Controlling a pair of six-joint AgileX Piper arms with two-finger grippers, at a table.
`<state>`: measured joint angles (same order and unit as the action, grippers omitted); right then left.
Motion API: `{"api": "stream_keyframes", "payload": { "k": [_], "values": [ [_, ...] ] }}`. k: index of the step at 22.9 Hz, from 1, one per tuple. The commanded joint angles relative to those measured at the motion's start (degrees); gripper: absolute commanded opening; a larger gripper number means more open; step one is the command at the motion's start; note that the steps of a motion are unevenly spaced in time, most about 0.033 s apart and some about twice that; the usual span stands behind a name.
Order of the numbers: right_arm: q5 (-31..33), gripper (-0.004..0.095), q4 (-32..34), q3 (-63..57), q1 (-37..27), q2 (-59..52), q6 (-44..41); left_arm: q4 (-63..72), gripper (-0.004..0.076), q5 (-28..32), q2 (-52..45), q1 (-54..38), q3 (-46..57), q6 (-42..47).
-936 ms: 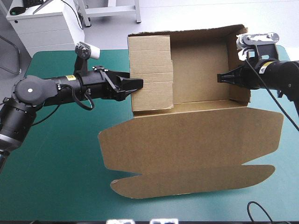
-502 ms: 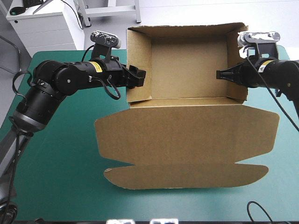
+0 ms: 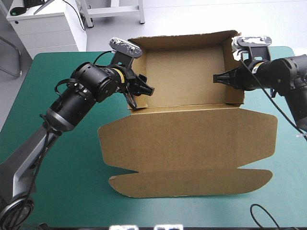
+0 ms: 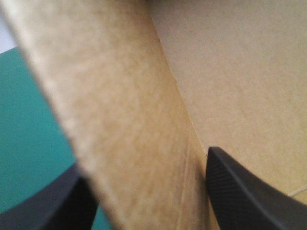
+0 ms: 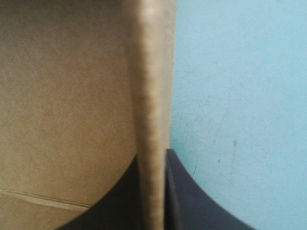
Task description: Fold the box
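Observation:
The brown box (image 3: 187, 76) is held up above the far middle of the table as an open tray with its walls raised. Its lid (image 3: 187, 143) reaches toward the near edge and ends in a long front flap (image 3: 192, 181). My left gripper (image 3: 143, 93) sits astride the tray's left wall (image 4: 124, 120), open, with one black finger (image 4: 240, 191) inside the tray and the other outside. My right gripper (image 3: 217, 77) is shut on the tray's right wall (image 5: 151, 96), whose edge runs up between its fingers (image 5: 152, 153).
Teal-green cover (image 3: 57, 158) shows on both sides of the box and along the near edge. The tray's back wall (image 3: 182, 40) reaches the table's far edge. A white cabinet (image 3: 43, 26) stands beyond the far left corner.
The left wall's wide flap, earlier lying over the tray, has gone down inside. My left arm has come down over that wall. The box and my right gripper have shifted slightly left.

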<state>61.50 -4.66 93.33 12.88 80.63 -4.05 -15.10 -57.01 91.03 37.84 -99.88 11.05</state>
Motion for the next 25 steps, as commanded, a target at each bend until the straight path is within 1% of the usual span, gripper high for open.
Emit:
{"api": "stream_keyframes", "payload": {
  "k": [1,2,4,7,9,12,13,17,20,22,25],
  "values": [
    [-3.6,-0.0012,-2.8,1.9,1.7,-1.3,-0.2,-1.9,0.0350,2.4,-1.2,0.1,-1.7,1.3],
    [-3.5,-0.0012,-2.9,1.9,1.9,-0.9,-0.2,-2.1,0.0301,2.4,-1.1,0.1,-1.7,1.3],
    [-3.4,-0.0012,-4.1,1.9,1.9,-0.2,-0.2,-1.9,0.0148,2.3,-1.0,0.1,-1.7,1.3],
    [-3.4,-0.0012,-6.2,1.9,1.9,0.4,1.0,-1.9,-0.0007,2.2,-1.0,0.1,-1.7,1.3],
    [-3.6,-0.0012,-6.4,1.9,1.9,0.4,1.4,-1.7,-0.0005,2.8,-1.0,0.1,-1.7,2.4],
    [-2.1,-0.0012,-3.8,1.9,1.9,0.4,1.4,-1.7,-0.0005,2.8,-0.6,0.1,-1.7,2.8],
    [-0.6,-0.0012,-2.3,1.9,1.9,0.6,1.4,-1.7,-0.0005,1.8,0.0,0.1,-1.7,2.8],
    [4.1,-0.0012,-1.0,1.8,1.9,3.3,2.8,-1.4,-0.0005,-4.2,4.8,0.1,-1.7,2.8],
    [8.3,-0.0012,-1.0,1.8,1.9,7.1,4.1,3.2,-0.0005,-5.1,9.3,-0.9,-1.7,2.8],
    [8.8,-0.0012,-0.7,1.8,1.9,9.4,4.6,8.8,-0.0005,-5.5,11.2,-3.7,-1.7,1.4],
    [7.7,-0.0013,-0.7,1.8,1.9,11.3,5.0,11.2,-0.0005,-7.1,12.5,-6.9,-1.7,-1.7]
  ]
}}
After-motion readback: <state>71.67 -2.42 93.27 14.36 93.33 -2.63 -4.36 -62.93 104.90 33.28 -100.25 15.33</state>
